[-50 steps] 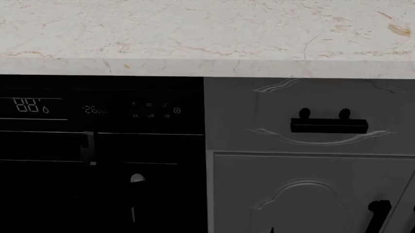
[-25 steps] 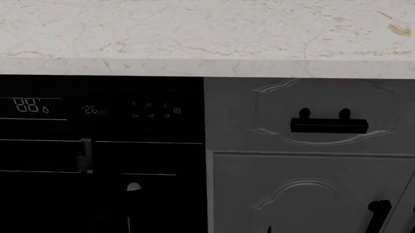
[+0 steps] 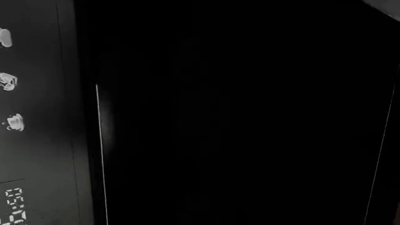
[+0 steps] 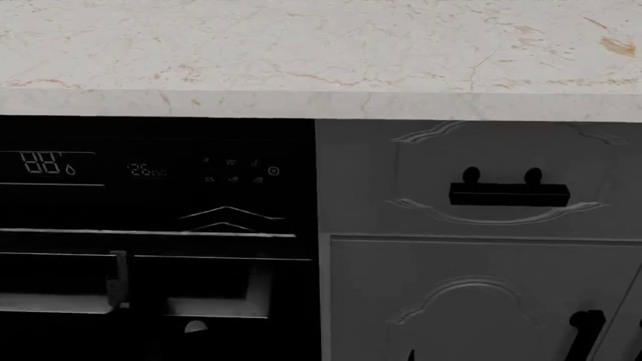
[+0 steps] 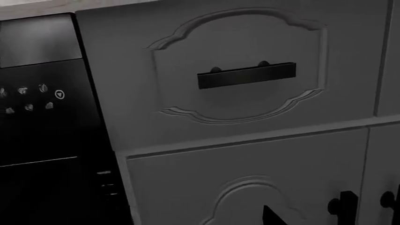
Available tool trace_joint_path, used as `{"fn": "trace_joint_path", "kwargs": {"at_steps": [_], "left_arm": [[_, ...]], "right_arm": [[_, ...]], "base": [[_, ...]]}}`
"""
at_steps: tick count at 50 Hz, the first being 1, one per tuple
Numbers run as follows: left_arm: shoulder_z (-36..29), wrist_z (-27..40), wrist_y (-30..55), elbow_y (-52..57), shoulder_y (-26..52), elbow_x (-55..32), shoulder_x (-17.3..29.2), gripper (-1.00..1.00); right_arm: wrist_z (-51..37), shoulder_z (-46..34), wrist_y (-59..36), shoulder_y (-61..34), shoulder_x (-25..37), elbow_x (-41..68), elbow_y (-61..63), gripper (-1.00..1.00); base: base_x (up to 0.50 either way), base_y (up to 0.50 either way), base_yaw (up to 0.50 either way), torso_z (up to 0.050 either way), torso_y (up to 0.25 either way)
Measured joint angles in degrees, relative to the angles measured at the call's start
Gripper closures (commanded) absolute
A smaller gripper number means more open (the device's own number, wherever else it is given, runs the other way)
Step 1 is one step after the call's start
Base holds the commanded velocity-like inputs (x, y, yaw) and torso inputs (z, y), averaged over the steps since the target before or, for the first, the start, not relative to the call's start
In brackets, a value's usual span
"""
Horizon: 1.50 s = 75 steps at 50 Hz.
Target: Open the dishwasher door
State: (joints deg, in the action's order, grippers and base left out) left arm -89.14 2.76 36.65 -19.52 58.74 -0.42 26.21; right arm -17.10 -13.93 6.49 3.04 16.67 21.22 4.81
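The dishwasher door (image 4: 150,195) is seen at the left of the head view, under the pale marbled tabletop (image 4: 321,53). Its top strip carries an "88" display (image 4: 45,163) and small touch icons (image 4: 236,171). Pale horizontal lines and a grey band cross the glossy black front lower down, with faint reflections among them. To its right, touching edge to edge, stands a grey embossed drawer front (image 4: 482,180) with a black bar handle (image 4: 509,194), and a cabinet door (image 4: 482,301) is set below it. Neither arm's fingers are fully seen in any view, so whether they are open or closed cannot be told.
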Motion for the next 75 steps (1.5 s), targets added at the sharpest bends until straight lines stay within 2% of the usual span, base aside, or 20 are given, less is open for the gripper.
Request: {"fn": "trace_joint_path", "kwargs": {"at_steps": [24, 52, 67, 75], "left_arm": [[2.4, 0.7, 11.61, 18.9, -4.79, -7.37, 7.19, 1.0], [5.51, 2.09, 19.18, 31.53, -10.46, -17.66, 12.42, 1.0], [5.87, 5.84, 21.56, 37.43, -16.67, -24.39, 15.14, 1.0], [6.26, 9.59, 21.44, 38.84, -18.99, -23.62, 15.75, 1.0]], "right_arm": [[-0.19, -0.5, 0.59, 0.42, 0.17, 0.18, 0.19, -1.0], [-0.56, -0.52, 0.92, 0.59, 0.79, 0.81, 0.59, -1.0], [-0.88, -0.63, 0.84, 0.72, 1.05, 0.96, 1.07, -1.0], [-0.99, -0.74, 0.91, 0.73, 1.12, 0.99, 1.08, -1.0]], "base": [[0.0, 0.0, 0.01, 0.001, 0.003], [0.0, 0.0, 0.01, 0.001, 0.003], [0.0, 0.0, 0.01, 0.003, 0.007], [-0.01, 0.0, 0.01, 0.004, 0.006]]}}
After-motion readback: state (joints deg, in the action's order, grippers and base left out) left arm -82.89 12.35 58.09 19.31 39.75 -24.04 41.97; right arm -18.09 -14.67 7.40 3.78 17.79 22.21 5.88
